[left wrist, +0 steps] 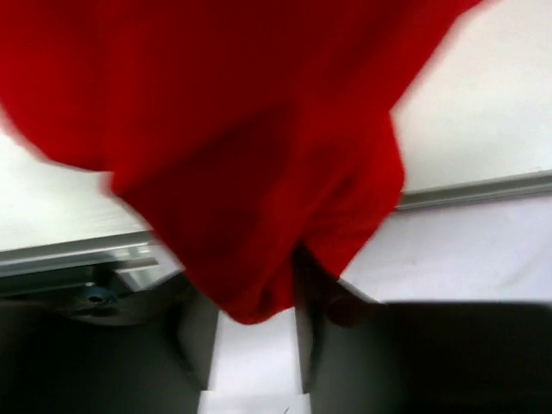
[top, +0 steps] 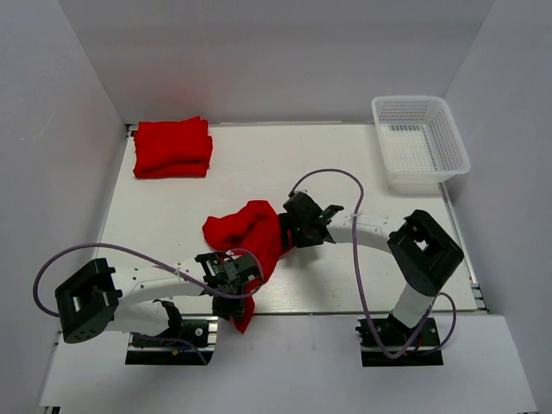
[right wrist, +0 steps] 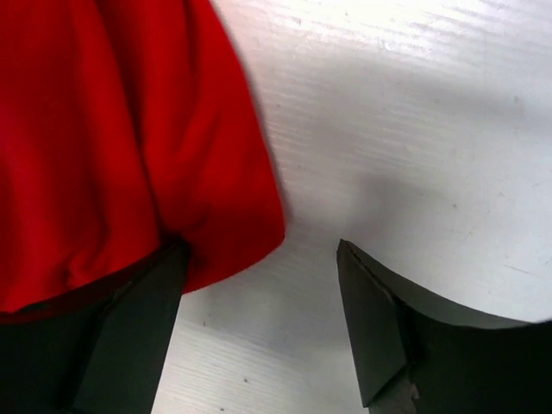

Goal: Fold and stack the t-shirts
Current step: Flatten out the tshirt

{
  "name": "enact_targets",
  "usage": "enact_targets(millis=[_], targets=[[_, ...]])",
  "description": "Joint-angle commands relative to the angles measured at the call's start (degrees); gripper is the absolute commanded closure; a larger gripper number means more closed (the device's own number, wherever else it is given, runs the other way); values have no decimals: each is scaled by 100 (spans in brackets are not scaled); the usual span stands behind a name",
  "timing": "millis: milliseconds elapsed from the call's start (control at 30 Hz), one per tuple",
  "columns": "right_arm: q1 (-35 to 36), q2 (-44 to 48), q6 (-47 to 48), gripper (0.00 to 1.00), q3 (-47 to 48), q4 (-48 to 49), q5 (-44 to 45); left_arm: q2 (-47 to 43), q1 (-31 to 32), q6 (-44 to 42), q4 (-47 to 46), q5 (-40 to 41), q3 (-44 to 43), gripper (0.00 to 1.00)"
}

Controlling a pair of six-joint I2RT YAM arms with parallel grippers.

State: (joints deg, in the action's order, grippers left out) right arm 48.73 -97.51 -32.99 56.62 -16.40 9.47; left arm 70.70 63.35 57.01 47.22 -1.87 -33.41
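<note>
A crumpled red t-shirt (top: 250,235) lies mid-table, one end hanging over the near edge. A folded stack of red t-shirts (top: 172,147) sits at the back left. My left gripper (top: 233,274) is at the crumpled shirt's near end. In the left wrist view a hanging fold of the t-shirt (left wrist: 250,172) fills the gap at the left gripper's (left wrist: 254,285) fingertips; the jaws stand partway closed and the view is blurred. My right gripper (top: 296,228) is at the shirt's right edge. It (right wrist: 259,250) is open, its left finger (right wrist: 129,328) against the t-shirt (right wrist: 103,147), a corner of the shirt reaching in between the jaws.
A white mesh basket (top: 420,142) stands at the back right corner of the white table (top: 285,159). White walls close in the left, back and right sides. The table's metal front rail (left wrist: 483,190) runs just behind the left gripper.
</note>
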Motion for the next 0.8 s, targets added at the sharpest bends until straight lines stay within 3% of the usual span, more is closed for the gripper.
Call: enact_targets(millis=[0,67,133,167,233,267,433,600,767], targets=[[58,-180,-50,26,122,366,-24,111,37,310,-574,501,133,64],[66,-206,-23,42,43,654,-77,172,37,389,-487,696,133,77],[49,-259,-23,44,-36,839,-112,225,-16,469,-372,986,-51,98],[58,-285,21,50,-46,980,-165,225,-16,547,-276,1091,-191,100],[58,-294,12,89,-37,1051,-78,225,-16,548,-153,1381,-323,100],[66,-277,56,100,-11,964,-77,225,-16,643,-39,1469,-498,100],[31,513,144,100,7,586,693,-346,-16,741,1006,2593,-1324,100],[-73,1671,223,100,-28,59,2221,-662,-130,741,2219,4473,-3055,100],[-381,2666,486,100,253,-643,3400,-49,-182,584,3345,5984,-5162,100]])
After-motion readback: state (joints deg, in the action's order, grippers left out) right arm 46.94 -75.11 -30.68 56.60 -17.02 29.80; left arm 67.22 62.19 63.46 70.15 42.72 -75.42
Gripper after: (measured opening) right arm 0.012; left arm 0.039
